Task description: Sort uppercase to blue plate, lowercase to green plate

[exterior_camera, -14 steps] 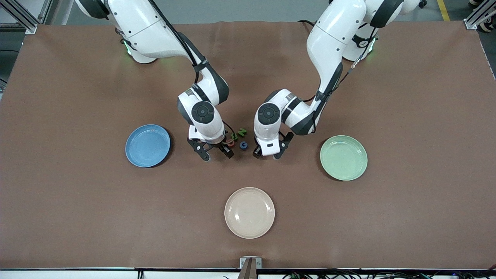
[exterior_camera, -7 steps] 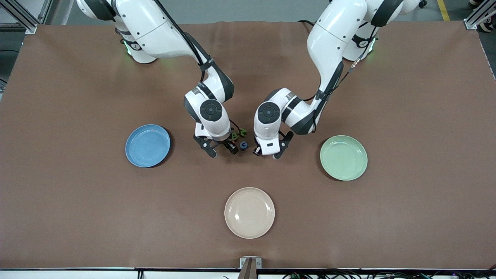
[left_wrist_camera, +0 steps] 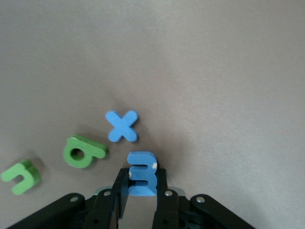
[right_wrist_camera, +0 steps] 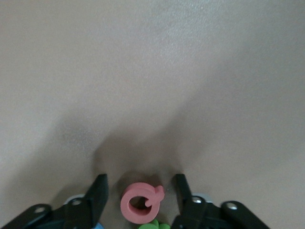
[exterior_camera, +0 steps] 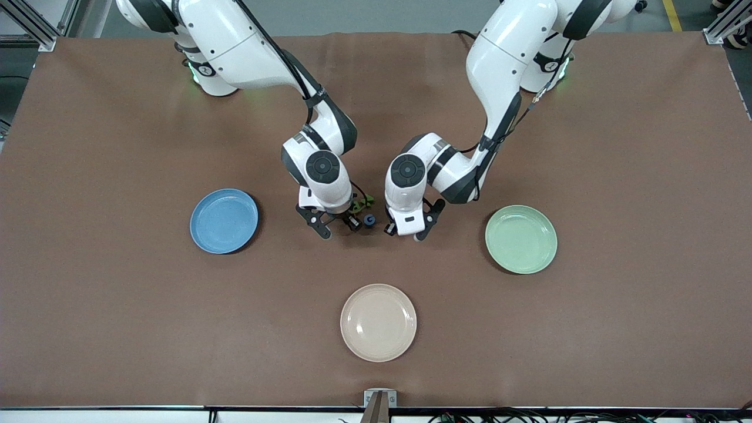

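L gripper (left_wrist_camera: 141, 191) closed on blue m (left_wrist_camera: 142, 173); R gripper (right_wrist_camera: 139, 191) shifted over Q (right_wrist_camera: 140, 202).

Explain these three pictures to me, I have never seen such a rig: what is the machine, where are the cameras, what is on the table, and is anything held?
Two white robot arms work at a brown table. One picture looks down from across it; the others come from cameras on each wrist. Three plates lie there: blue plate, green plate, cream plate. Small foam letters sit between the arms. The left hand is shut on a blue m. The right hand is open, its fingers either side of a red Q.
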Available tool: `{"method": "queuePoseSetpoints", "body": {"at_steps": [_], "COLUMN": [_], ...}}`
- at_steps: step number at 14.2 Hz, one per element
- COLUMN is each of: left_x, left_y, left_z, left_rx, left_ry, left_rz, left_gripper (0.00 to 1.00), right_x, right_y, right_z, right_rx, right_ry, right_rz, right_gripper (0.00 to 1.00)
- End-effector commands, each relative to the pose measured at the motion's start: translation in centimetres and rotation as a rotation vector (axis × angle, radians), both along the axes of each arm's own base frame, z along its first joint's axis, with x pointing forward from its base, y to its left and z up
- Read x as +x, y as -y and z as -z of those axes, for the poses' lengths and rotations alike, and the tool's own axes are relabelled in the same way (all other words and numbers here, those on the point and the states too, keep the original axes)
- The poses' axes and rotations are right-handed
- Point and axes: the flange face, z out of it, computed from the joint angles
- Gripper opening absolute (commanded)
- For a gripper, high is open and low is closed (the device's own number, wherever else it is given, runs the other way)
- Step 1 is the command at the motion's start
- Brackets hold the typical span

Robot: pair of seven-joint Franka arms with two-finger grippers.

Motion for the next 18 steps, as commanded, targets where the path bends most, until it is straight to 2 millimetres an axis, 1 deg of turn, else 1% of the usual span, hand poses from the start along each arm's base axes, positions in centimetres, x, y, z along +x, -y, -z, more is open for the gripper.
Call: {"method": "queuePoseSetpoints", "body": {"at_steps": [1, 2, 3, 4, 5, 6, 7, 8, 9, 10, 11, 12, 13, 14, 16, 18], "left_x": [-0.1, 0.5, 1.0, 1.7, 2.4, 3.4, 3.9, 4.5, 5.0, 5.0, 5.3, 5.3, 5.2, 5.3, 4.9, 4.9], "left_y": [-1.1, -2.1, -3.4, -5.0, -6.9, -9.3, -11.3, -13.8, -16.4, -18.2, -20.4, -22.2, -23.7, -25.2, -26.9, -28.6], "left_z": [-5.4, -7.5, -9.7, -11.3, -12.6, -13.4, -13.5, -13.7, -13.6, -13.5, -13.0, -12.5, -12.1, -11.4, -9.7, -8.2], "left_rx": [0.043, 0.045, 0.044, 0.036, 0.028, 0.03, 0.029, 0.023, 0.018, 0.013, 0.008, 0.003, -0.006, -0.013, -0.023, -0.031], "left_ry": [-0.041, -0.058, -0.081, -0.108, -0.133, -0.154, -0.166, -0.172, -0.18, -0.186, -0.197, -0.202, -0.189, -0.173, -0.141, -0.1], "left_rz": [-0.019, -0.022, 0.015, 0.062, 0.101, 0.138, 0.166, 0.188, 0.223, 0.263, 0.298, 0.325, 0.347, 0.353, 0.381, 0.401], "left_gripper": [0.1, 0.1, 0.1, 0.1, 0.1, 0.1, 0.1, 0.1, 0.1, 0.1, 0.1, 0.1, 0.1, 0.1, 0.1, 0.1], "right_x": [-0.2, -0.1, -0.2, -0.2, -0.3, -0.4, -0.5, -0.5, -0.5, -0.2, 0.1, 0.5, 1.3, 2.4, 4.3, 6.6], "right_y": [-0.7, -0.6, -0.7, -0.7, -0.9, -1.0, -1.0, -1.0, -1.0, -0.7, -0.4, -0.3, 0.0, 1.1, 4.3, 8.6], "right_z": [0.4, 0.4, 0.5, 0.5, 0.5, 0.5, 0.6, 0.5, 0.5, 0.6, 0.4, -0.2, -1.0, -1.4, -3.1, -5.1], "right_rx": [-0.01, -0.009, -0.01, -0.009, -0.009, -0.009, -0.01, -0.01, -0.011, -0.012, -0.011, -0.008, -0.003, -0.002, -0.025, -0.037], "right_ry": [0.013, 0.012, 0.011, 0.01, 0.01, 0.01, 0.009, 0.011, 0.012, 0.011, 0.012, 0.016, 0.023, 0.027, -0.006, -0.034], "right_rz": [0.003, 0.006, 0.004, 0.005, 0.003, -0.001, -0.001, -0.002, -0.006, -0.008, -0.003, -0.008, 0.0, 0.001, -0.083, -0.165], "right_gripper": [0.58, 0.54, 0.52, 0.52, 0.52, 0.52, 0.49, 0.4, 0.26, 0.09, 0.01, 0.0, 0.0, 0.0, 0.0, 0.0]}}
